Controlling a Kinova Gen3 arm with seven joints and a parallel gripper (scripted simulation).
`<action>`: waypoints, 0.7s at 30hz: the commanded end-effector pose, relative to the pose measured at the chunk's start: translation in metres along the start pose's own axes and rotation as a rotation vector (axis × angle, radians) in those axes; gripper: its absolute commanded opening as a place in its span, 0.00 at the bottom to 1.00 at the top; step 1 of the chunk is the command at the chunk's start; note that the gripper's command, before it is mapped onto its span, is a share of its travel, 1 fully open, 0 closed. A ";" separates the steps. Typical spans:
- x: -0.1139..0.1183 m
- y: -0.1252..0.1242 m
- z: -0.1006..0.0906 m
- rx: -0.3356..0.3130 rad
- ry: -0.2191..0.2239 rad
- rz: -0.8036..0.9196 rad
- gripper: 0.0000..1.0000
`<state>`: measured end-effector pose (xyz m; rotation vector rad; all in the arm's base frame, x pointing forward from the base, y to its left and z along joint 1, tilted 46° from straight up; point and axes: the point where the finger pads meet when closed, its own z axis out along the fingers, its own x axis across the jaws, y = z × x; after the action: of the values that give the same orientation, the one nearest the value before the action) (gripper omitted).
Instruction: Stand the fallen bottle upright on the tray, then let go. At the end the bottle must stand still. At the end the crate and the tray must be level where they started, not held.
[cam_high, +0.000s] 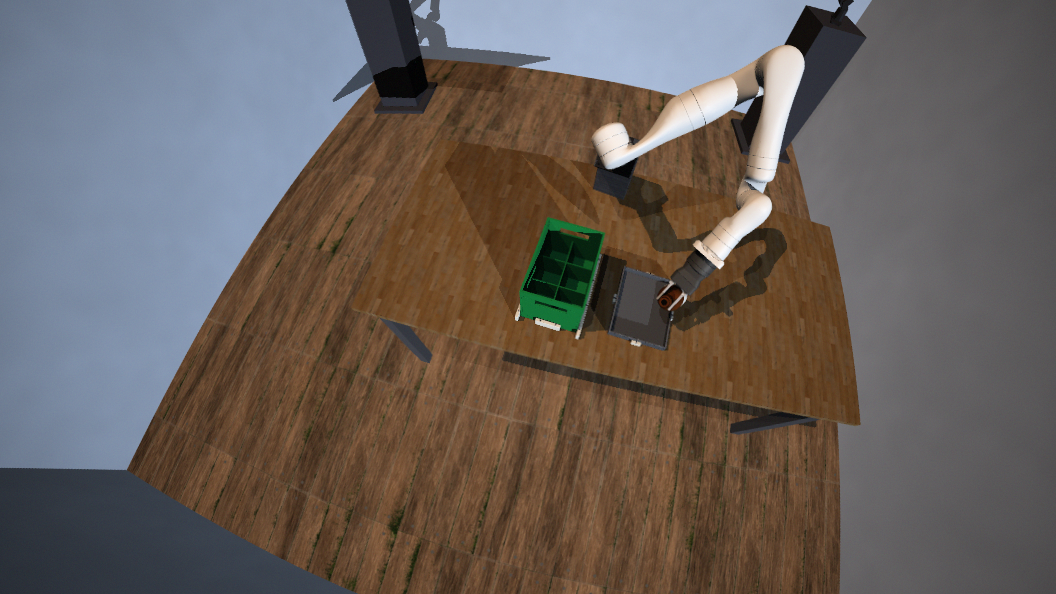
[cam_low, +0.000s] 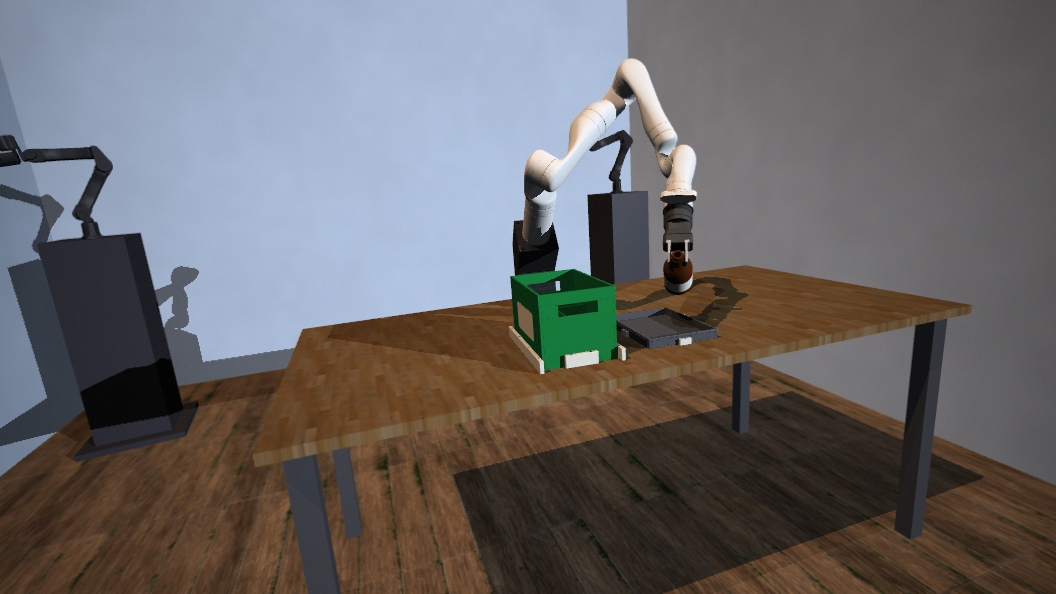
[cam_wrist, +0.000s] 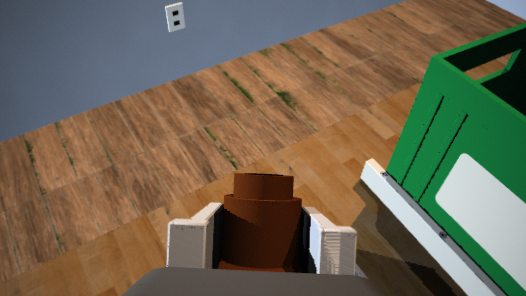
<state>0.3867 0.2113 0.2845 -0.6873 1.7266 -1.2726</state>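
Note:
My gripper (cam_wrist: 261, 228) is shut on the brown bottle (cam_wrist: 260, 225), whose body sits between the white fingers. In the exterior view the bottle (cam_low: 677, 273) hangs below the gripper (cam_low: 677, 251), held in the air above the table at the far right edge of the dark grey tray (cam_low: 666, 326). From above, the bottle (cam_high: 668, 297) is over the tray's (cam_high: 642, 307) far right rim. The green crate (cam_high: 562, 273) stands left of the tray, level on the table, and shows at the right of the wrist view (cam_wrist: 465, 165).
The crate (cam_low: 564, 316) has a white base strip (cam_wrist: 425, 227) and open compartments. The arm's dark base (cam_high: 614, 177) stands at the table's back. Two dark pedestals (cam_low: 110, 336) stand on the floor. Open table top lies right of the tray.

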 end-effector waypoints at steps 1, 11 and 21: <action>0.000 0.000 0.000 0.001 -0.001 0.000 0.00; -0.001 0.000 0.000 0.036 0.000 0.001 0.00; -0.001 0.000 -0.001 0.090 0.001 0.001 0.00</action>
<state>0.3860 0.2113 0.2847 -0.6372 1.6774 -1.3251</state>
